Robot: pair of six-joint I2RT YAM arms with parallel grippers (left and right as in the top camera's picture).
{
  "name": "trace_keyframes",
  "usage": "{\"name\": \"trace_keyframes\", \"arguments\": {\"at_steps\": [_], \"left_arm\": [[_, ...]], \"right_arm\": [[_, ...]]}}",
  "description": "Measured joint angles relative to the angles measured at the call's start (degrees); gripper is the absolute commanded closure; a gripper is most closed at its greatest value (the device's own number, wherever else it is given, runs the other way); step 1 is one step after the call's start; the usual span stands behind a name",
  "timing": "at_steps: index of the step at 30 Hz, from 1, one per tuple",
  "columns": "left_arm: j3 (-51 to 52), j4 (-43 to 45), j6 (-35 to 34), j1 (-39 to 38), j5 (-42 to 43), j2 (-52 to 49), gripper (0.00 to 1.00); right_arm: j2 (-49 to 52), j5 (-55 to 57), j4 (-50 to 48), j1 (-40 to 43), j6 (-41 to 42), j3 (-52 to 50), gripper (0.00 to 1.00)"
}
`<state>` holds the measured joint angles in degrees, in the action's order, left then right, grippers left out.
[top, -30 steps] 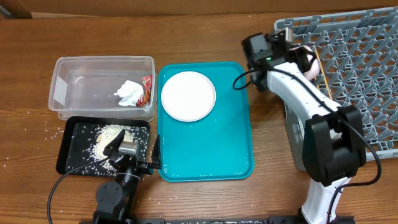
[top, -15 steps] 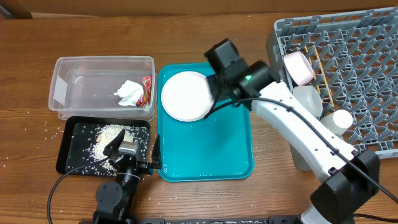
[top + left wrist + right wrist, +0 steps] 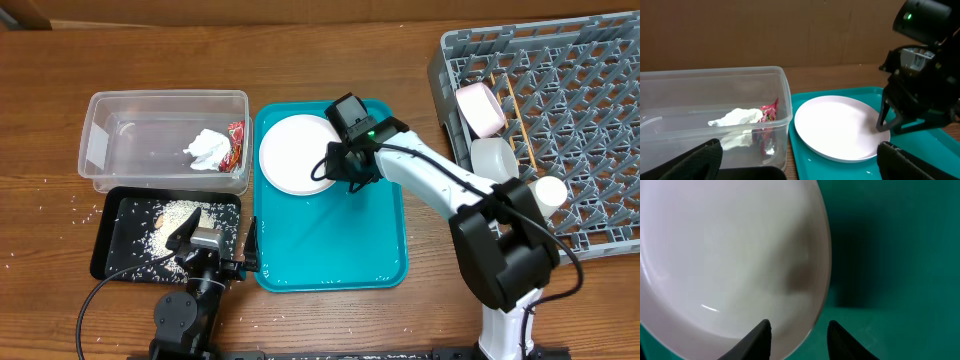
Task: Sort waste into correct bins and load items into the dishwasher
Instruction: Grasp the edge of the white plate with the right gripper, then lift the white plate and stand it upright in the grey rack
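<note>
A round white plate (image 3: 295, 152) lies at the back of the teal serving tray (image 3: 340, 240). My right gripper (image 3: 340, 170) hangs low over the plate's right edge. In the right wrist view the gripper (image 3: 800, 325) straddles the rim of the plate (image 3: 725, 255), one finger over the plate and one over the tray, with a gap showing on both sides. The clear tub (image 3: 120, 135) holds a white napkin (image 3: 208, 148) and a red-and-silver wrapper (image 3: 235, 145). Pale crumbs (image 3: 175, 215) lie in the black tray (image 3: 120, 250). My left gripper (image 3: 800, 165) stands wide open, holding nothing.
The grey dish rack (image 3: 580, 100) fills the right side, with a pale bowl (image 3: 480, 107), a white cup (image 3: 493, 158) and another white dish (image 3: 548, 190) along its left edge. Loose crumbs (image 3: 60, 195) dot the wood left of the black tray.
My right arm has swung left from the dish rack and come down to the plate's right edge. Its jaws have narrowed. The left arm has not moved.
</note>
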<state>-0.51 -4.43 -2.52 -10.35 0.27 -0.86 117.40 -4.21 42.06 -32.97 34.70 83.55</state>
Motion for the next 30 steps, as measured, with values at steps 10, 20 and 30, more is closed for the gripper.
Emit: {"name": "trace_keyframes", "arguments": {"at_steps": [10,20,30], "left_arm": [[0.0,0.0,0.0,0.0,0.0,0.0,0.00],[0.0,0.0,0.0,0.0,0.0,0.0,0.00],[0.0,0.0,0.0,0.0,0.0,0.0,0.00]], "right_arm": [[1.4,-0.8,1.6,0.9,4.1,-0.7,0.96],[-15.9,17.5,7.8,11.5,-2.0,-0.7,0.96],[-32.4,65.5,1.6,17.0,-24.2,-0.1,0.96]]}}
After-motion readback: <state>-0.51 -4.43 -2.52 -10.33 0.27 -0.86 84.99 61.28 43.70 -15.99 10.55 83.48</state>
